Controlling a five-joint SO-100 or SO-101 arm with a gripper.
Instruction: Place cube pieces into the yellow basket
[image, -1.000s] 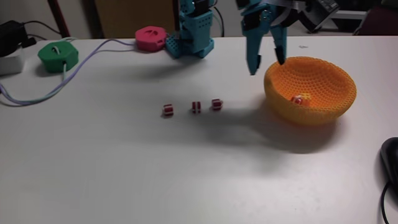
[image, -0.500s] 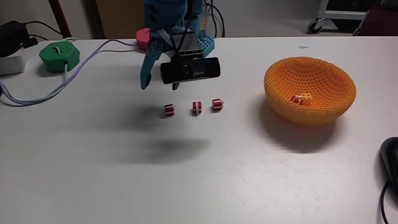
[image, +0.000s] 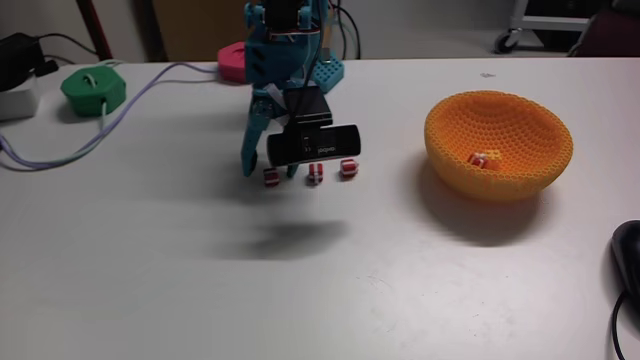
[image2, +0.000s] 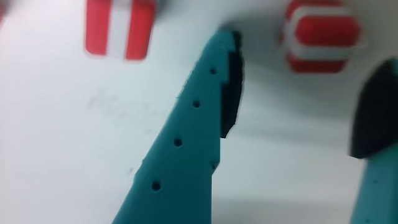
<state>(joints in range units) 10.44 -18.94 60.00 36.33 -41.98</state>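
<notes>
Cube pieces: three red-and-white striped cubes in a row at frame centre of the fixed view, left (image: 270, 178), middle (image: 315, 174), right (image: 348, 168); a striped one (image: 479, 159) lies in the basket
Yellow basket (image: 520, 175): right of centre, well apart from the row
My gripper (image: 268, 171): low over the left cube, fingers spread; in the wrist view that cube (image2: 323, 36) sits between my fingertips, not gripped
Table (image: 150, 280): white
</notes>
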